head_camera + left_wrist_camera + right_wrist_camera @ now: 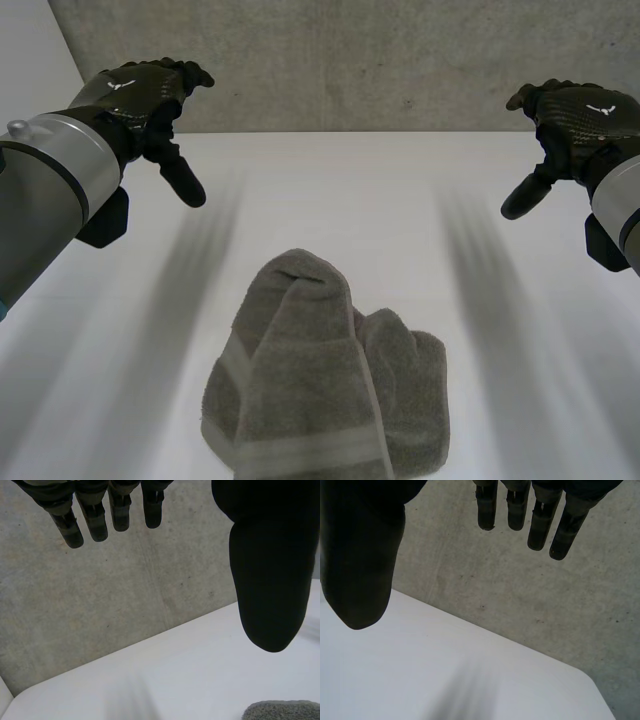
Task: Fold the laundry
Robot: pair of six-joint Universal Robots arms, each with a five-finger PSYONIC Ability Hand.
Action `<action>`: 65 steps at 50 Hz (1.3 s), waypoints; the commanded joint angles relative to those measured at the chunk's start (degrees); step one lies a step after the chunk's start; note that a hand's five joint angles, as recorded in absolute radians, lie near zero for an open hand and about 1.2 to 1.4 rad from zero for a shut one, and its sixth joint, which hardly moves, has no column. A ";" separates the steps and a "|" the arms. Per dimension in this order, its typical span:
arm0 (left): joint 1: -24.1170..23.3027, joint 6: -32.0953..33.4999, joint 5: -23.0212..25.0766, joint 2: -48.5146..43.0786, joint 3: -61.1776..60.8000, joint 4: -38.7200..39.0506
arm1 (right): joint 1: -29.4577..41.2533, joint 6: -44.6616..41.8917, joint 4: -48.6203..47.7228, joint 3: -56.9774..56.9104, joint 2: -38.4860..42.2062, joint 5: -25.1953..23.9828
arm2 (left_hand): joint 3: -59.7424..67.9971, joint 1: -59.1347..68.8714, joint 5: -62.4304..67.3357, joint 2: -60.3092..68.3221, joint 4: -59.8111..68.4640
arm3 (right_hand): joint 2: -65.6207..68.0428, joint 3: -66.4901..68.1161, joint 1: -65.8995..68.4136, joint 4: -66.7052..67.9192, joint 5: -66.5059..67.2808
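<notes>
Head view: grey towel [325, 385] lies bunched mid-counter [350, 200], toward the near edge. Left hand [150, 92] and right hand [580, 110] hover above, well apart, fingers straight, empty. I judge all the folding is left to do.

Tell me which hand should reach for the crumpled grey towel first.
Probably left. Both hands hover open, but the left hand looks slightly nearer the crumpled grey terry towel than the right hand.
</notes>
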 commanded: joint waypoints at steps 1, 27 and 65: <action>0.22 0.20 0.21 -0.08 -0.11 0.20 | 0.02 -0.13 -0.18 0.10 -0.27 0.00 | 0.68 0.28 -1.16 0.63 0.69 | -4.69 -3.97 -3.00 -5.23 -3.96; 1.54 0.72 14.09 -21.69 -3.71 11.88 | 0.81 -2.68 -0.36 1.16 0.34 -2.55 | 3.70 3.30 1.87 3.66 3.71 | -4.69 -3.97 -3.00 -5.23 -3.96; 0.31 -9.91 13.39 0.78 -6.26 22.44 | 2.65 -2.08 0.87 3.70 1.93 -5.44 | 69.96 69.56 68.12 69.92 69.97 | -4.69 -3.97 -3.00 -5.23 -3.96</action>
